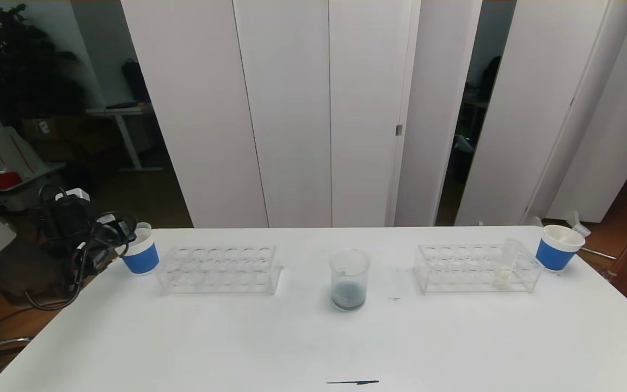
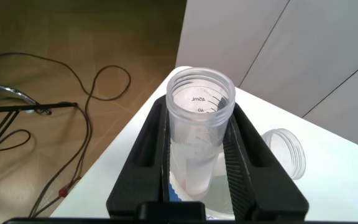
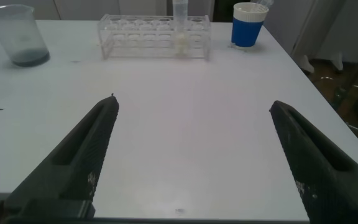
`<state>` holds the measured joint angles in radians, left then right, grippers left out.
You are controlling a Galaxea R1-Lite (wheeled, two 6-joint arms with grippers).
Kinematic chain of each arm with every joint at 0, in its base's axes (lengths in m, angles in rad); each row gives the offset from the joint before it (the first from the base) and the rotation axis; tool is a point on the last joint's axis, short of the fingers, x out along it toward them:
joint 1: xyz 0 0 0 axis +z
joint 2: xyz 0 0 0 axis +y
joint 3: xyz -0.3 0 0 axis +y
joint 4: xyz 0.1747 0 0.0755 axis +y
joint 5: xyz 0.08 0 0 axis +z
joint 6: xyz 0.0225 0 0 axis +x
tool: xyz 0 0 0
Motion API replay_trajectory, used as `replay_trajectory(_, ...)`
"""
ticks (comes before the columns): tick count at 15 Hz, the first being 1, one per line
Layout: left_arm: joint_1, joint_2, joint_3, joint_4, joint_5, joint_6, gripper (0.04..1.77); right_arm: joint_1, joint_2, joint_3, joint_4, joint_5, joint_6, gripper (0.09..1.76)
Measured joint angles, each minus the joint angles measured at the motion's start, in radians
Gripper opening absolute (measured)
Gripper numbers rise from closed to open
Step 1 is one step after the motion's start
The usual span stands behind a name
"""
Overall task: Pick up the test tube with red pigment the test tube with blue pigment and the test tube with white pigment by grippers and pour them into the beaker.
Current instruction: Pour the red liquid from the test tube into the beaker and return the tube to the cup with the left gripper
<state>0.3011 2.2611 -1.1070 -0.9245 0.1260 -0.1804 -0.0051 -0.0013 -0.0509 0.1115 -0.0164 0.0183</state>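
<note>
One white table (image 1: 313,337) carries two clear plastic racks (image 1: 219,269), two blue-banded white paper cups (image 1: 140,253), and one clear glass beaker (image 1: 349,279) at centre holding dark liquid. One cream-white tube (image 1: 505,263) stands in the right rack. The left gripper (image 2: 199,155) clamps a clear graduated tube (image 2: 199,124) over the left cup; its contents are unclear. The right gripper (image 3: 191,162) gapes wide, empty.

A long white table (image 1: 237,337) carries two clear plastic tube racks, one on the left (image 1: 218,269) and one on the right (image 1: 474,268). A blue-banded white paper cup (image 1: 140,253) stands at the left rack's outer end, and another such cup (image 1: 558,247) stands by the right rack's. Behind the table are tall white panels (image 1: 302,109), with a dark leafy plant (image 1: 14,54) far back on the left.
</note>
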Motion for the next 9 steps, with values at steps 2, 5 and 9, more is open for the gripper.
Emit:
replay_trajectory(2,-0.002,0.000,-0.001,0.000,-0.001,0.002,0.90,0.000,0.000,0.000,0.000,0.000,0.000,1.74)
replay_trajectory(5,-0.011,-0.008,-0.003,-0.002,-0.001,0.003,1.72,0.000,0.000,0.000,0.000,0.000,0.000,1.74)
replay_trajectory(9,-0.027,-0.043,-0.003,0.000,0.000,0.005,1.74,0.000,0.000,0.000,0.000,0.000,0.000,1.74)
